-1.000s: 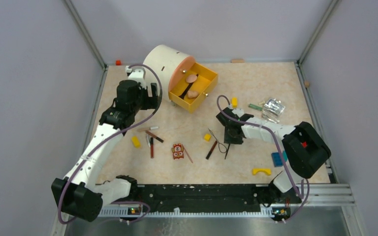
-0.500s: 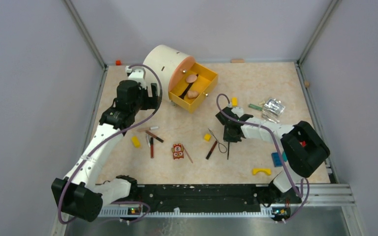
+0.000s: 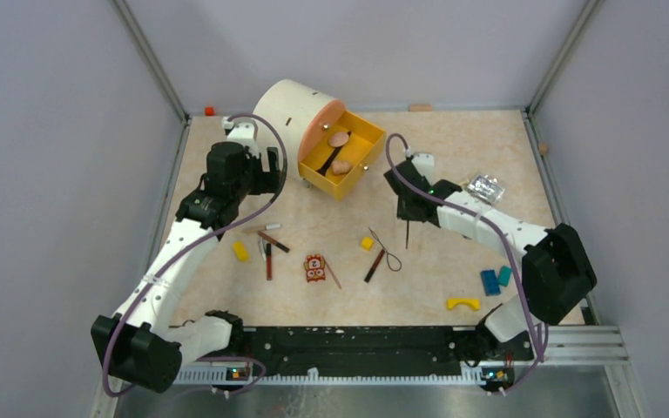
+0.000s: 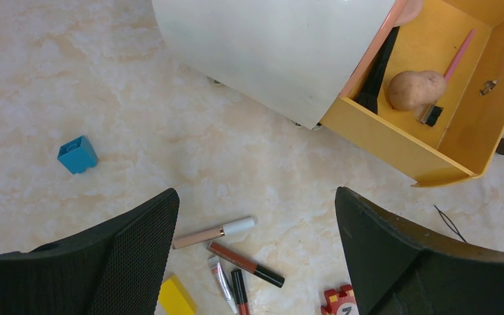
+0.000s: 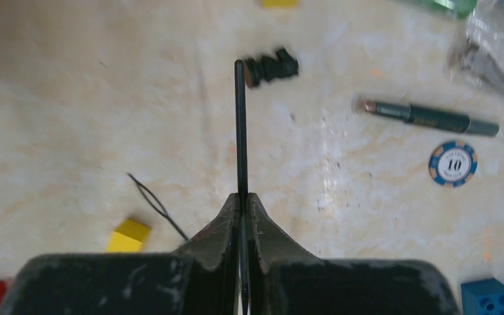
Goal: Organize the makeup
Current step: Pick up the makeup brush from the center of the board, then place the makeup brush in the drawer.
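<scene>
Two peach puffs (image 3: 340,139); four clustered sticks (image 4: 213,234); one black wire loop (image 3: 387,253); one toy figure (image 3: 315,267).

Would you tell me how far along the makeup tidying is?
Done: two peach puffs and a pink brush lie in the yellow drawer. In hand: the right gripper is shut on a thin black stick. Still out: the pencil cluster, the wire-loop tool and a dark stick.

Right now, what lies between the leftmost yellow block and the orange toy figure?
A small cluster of makeup sticks; the top view shows it best.
</scene>
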`<state>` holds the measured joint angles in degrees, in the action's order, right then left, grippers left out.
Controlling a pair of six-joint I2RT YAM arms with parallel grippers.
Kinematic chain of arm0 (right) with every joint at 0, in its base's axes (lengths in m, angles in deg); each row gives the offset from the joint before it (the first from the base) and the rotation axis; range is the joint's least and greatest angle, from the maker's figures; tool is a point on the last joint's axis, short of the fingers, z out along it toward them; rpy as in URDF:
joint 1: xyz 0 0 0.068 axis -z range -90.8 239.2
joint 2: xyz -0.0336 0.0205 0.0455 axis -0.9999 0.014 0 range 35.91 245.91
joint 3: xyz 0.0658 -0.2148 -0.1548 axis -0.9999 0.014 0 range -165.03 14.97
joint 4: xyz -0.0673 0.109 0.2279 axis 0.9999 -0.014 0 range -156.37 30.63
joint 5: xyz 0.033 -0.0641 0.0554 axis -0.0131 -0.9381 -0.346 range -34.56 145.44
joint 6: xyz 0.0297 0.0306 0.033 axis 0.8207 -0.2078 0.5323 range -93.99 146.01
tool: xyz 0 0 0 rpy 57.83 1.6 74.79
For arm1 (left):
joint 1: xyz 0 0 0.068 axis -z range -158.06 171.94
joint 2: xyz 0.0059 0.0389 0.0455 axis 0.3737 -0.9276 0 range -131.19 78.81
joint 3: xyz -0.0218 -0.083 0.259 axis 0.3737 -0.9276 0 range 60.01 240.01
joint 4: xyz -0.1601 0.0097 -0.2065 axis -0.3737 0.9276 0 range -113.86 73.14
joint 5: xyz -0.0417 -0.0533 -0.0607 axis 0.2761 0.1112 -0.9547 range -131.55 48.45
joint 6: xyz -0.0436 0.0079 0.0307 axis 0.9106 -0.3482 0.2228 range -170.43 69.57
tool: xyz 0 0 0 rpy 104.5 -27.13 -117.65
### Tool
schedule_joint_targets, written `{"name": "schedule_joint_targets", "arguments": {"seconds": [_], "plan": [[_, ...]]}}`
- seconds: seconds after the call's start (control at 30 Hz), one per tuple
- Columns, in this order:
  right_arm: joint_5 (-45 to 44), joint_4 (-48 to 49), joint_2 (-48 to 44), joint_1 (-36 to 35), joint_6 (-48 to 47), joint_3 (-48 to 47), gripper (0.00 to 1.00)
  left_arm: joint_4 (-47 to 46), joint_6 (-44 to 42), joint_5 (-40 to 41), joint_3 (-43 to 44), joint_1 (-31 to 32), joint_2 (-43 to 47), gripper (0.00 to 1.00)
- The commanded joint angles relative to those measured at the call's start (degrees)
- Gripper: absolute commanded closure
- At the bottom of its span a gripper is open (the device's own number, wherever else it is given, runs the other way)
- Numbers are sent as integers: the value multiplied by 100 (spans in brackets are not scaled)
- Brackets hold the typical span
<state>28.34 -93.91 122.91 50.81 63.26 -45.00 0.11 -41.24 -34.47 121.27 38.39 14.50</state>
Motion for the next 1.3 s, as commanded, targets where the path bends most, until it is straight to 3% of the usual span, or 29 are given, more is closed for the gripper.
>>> {"name": "schedule_joint_targets", "arguments": {"seconds": [0.0, 0.3, 0.6, 0.67, 0.77, 0.9, 1.03, 1.27], "plan": [[-123, 347, -127, 154, -531, -1138, 100, -244, -62, 20, -50, -39, 101, 7], [1366, 1474, 916, 380, -177, -3287, 100, -252, -63, 8, -62, -40, 112, 6], [2531, 1203, 2802, 612, 244, -5363, 100, -252, -84, 95, -71, -45, 147, 6], [2662, 1088, 3004, 614, 248, -5604, 92, -252, -93, 117, -67, -45, 147, 6], [2642, 1173, 2903, 614, 246, -5492, 78, -252, -93, 123, -75, -45, 147, 6], [2375, 1262, 2448, 637, 39, -5141, 67, -252, -89, 98, -70, -46, 130, 6], [2018, 1222, 1734, 713, -305, -4483, 66, -256, -93, 84, -72, -45, 114, 6], [1183, 1234, 139, 732, -1023, -2420, 67, -260, -91, 42, -70, -45, 53, 6]]}}
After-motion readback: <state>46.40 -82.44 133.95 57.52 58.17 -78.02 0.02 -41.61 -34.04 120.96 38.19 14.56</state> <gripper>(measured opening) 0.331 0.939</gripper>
